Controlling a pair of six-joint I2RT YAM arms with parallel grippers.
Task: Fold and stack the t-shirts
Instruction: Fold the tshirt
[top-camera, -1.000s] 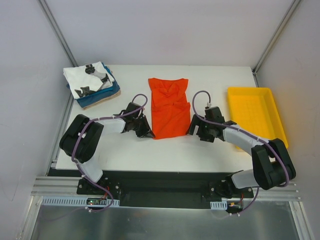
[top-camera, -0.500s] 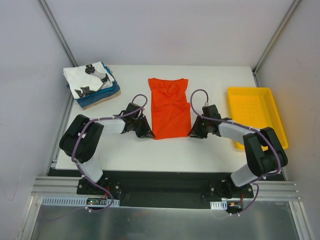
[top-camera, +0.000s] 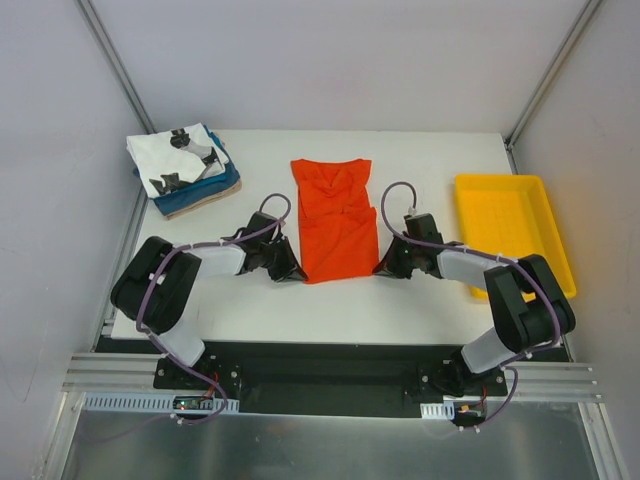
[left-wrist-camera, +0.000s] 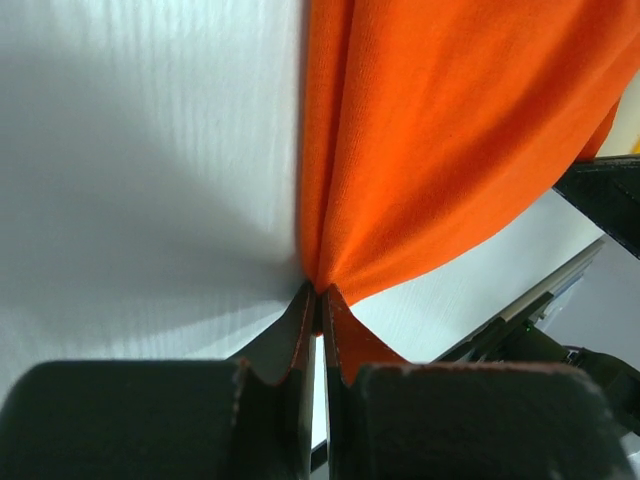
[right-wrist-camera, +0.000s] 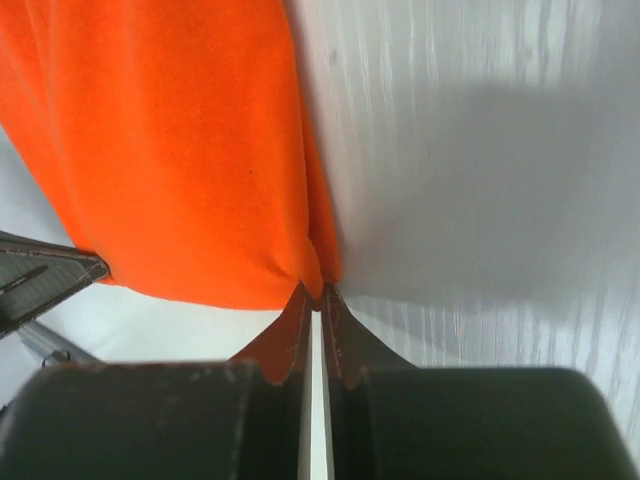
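Both arms lay low over the table (top-camera: 350, 305), forearms angled inward. The left gripper (left-wrist-camera: 315, 295) was pinched tight on the near-left corner of the orange-red tee (top-camera: 338, 222), and the right gripper (right-wrist-camera: 313, 292) on its near-right corner. The tee lay spread between and beyond them.

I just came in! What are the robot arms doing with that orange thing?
They are folding an orange-red t-shirt on the table. The left pincer pinches its near left corner, the right pincer its near right corner. A stack of folded shirts sits at the far left.
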